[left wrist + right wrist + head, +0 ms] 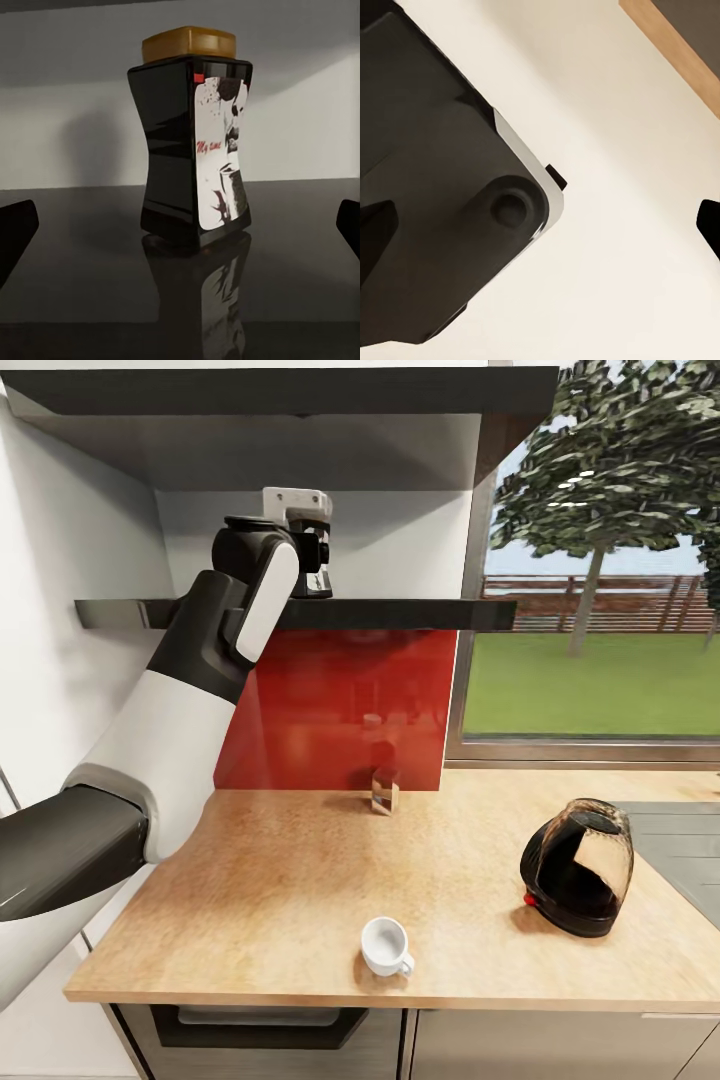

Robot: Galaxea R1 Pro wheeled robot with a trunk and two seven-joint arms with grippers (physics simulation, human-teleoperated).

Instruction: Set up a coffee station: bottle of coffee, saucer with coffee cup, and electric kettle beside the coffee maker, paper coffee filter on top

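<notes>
Because the tall dark bottle of coffee (195, 139) with its mustard-yellow top stands upright on the glossy dark kitchen shelf (420, 615), above the pale wood-look surface (280, 880), the left arm is raised and stretched up to shelf level. Its left end effector (312, 568) is level with the bottle, fingers (15, 229) spread wide and empty, clear of both sides. The right end effector (540, 225) hangs low, parted and empty.

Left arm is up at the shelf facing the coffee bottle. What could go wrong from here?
The bottle of coffee is tall and narrow-waisted between wide-open fingers; an off-centre close could tip it on the glossy shelf. Carrying it down, the arm might clip the glass or coffee cup on the countertop.
</notes>
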